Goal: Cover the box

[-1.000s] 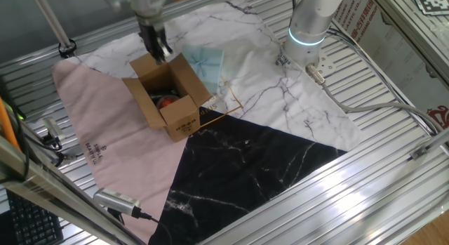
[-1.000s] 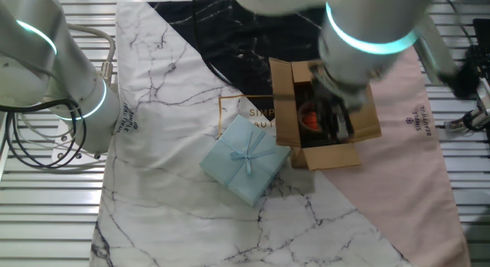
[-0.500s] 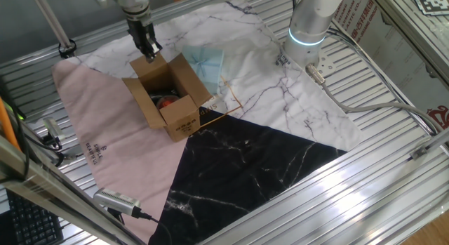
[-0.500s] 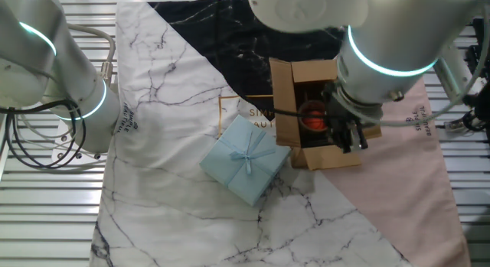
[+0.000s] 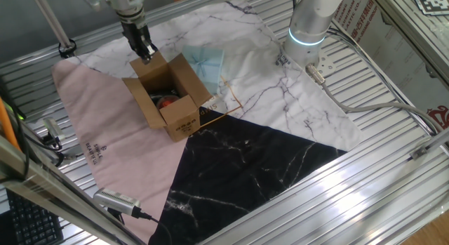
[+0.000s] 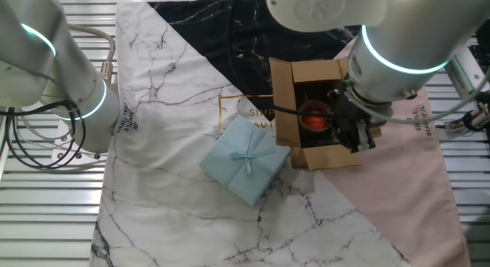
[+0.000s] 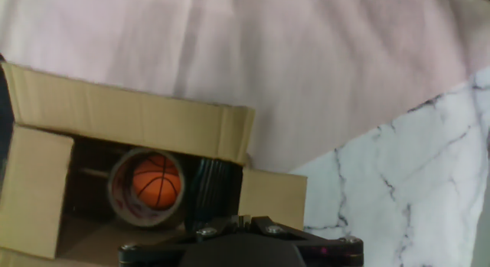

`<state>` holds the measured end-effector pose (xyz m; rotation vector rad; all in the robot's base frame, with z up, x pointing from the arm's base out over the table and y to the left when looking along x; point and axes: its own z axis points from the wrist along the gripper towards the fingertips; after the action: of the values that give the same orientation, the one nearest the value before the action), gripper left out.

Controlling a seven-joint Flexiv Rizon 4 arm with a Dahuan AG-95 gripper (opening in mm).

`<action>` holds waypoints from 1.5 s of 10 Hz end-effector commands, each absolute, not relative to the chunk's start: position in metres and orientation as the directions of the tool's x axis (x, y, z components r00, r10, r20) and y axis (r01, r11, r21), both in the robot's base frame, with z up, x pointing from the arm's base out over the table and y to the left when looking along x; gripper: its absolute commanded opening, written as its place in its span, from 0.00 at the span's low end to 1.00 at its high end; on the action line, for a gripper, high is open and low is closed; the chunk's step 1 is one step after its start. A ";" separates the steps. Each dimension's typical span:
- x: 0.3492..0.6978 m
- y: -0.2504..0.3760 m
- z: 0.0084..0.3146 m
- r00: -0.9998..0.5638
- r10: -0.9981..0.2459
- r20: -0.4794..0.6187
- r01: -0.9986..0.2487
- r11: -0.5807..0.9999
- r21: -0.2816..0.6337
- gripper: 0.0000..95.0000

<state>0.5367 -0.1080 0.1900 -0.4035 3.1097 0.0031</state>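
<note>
Flanking the open box (image 6: 318, 114), a blue gift package (image 6: 246, 159); hand (image 5: 146, 54) perhaps touching a flap.

Arm (image 6: 367, 22): thick rounded white-grey links, glossy shell. Glowing cyan ring (image 6: 402, 64) around wrist joint; same ring on base column (image 5: 306, 38). Gripper (image 5: 145, 52): small, black, two slim dark fingers (image 6: 360, 138). Thin black cable along wrist. Hand view: black gripper body, small screws, red indicator dot.

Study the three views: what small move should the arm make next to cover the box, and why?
Probably push the nearest flap inward. The box is open, its flaps up, a small basketball visible inside, and the hand sits at one flap's edge.
</note>
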 end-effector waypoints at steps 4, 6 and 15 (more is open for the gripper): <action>0.539 -0.108 0.190 -0.952 -0.305 -0.035 -0.306 0.951 0.045 0.00; 0.539 -0.108 0.190 -0.985 -0.166 -0.042 -0.167 0.986 0.024 0.00; 0.539 -0.108 0.190 -0.998 -0.028 -0.056 -0.027 0.999 -0.034 0.00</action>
<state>0.5386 -0.1085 0.1896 -0.0470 3.0798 -0.0364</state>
